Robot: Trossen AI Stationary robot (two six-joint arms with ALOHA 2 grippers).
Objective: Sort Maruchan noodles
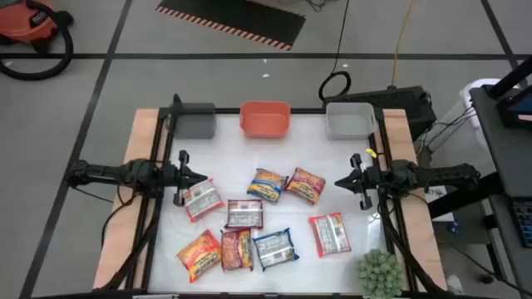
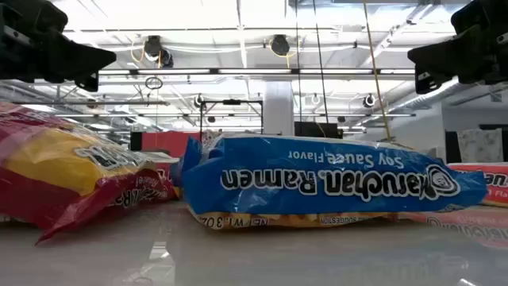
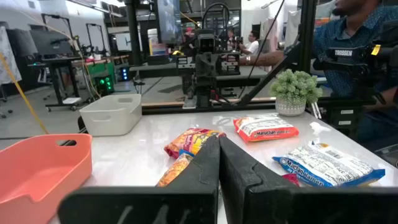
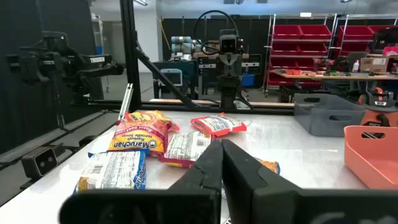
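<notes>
Several Maruchan packets lie flat in the middle of the white table: red-and-white ones (image 1: 202,199) (image 1: 243,213) (image 1: 330,233), orange-yellow ones (image 1: 268,184) (image 1: 199,254), an orange-red one (image 1: 305,184), a red one (image 1: 237,249) and a blue one (image 1: 274,247) (image 2: 317,184). My left gripper (image 1: 199,177) (image 3: 218,138) hangs shut above the table at the left of the pile, pointing right. My right gripper (image 1: 339,183) (image 4: 221,143) hangs shut at the pile's right, pointing left. In the low view both grippers (image 2: 79,59) (image 2: 429,59) are well above the packets.
Three bins stand along the far edge: dark grey (image 1: 194,121), salmon-orange (image 1: 265,118) and light grey (image 1: 349,120). A green spiky plant (image 1: 380,272) sits at the near right corner. A person (image 3: 354,37) stands beyond the table's right side.
</notes>
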